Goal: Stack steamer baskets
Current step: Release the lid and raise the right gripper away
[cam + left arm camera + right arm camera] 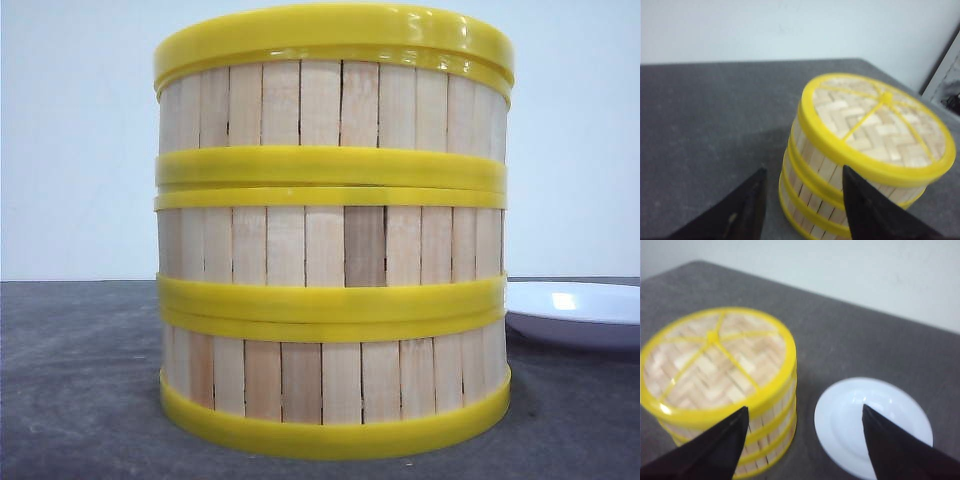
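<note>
Baskets stand stacked three high on the grey worktop point(80, 380), both arms clear of the column.

The steamer baskets point(333, 230) sit in one straight pile at the middle of the worktop, yellow rims meeting evenly, with a woven lid point(879, 122) capping the top one and a white plate point(580, 312) just beside the pile on the robot's right. The left gripper point(802, 200) hangs above and beside the stack, jaws spread apart and holding nothing; the right gripper point(805, 440) hovers between stack and plate, jaws likewise wide and empty. The stacking looks complete. Any retreat is best made straight up and away, so that neither fingertip clips a rim and shifts the column out of line.
</note>
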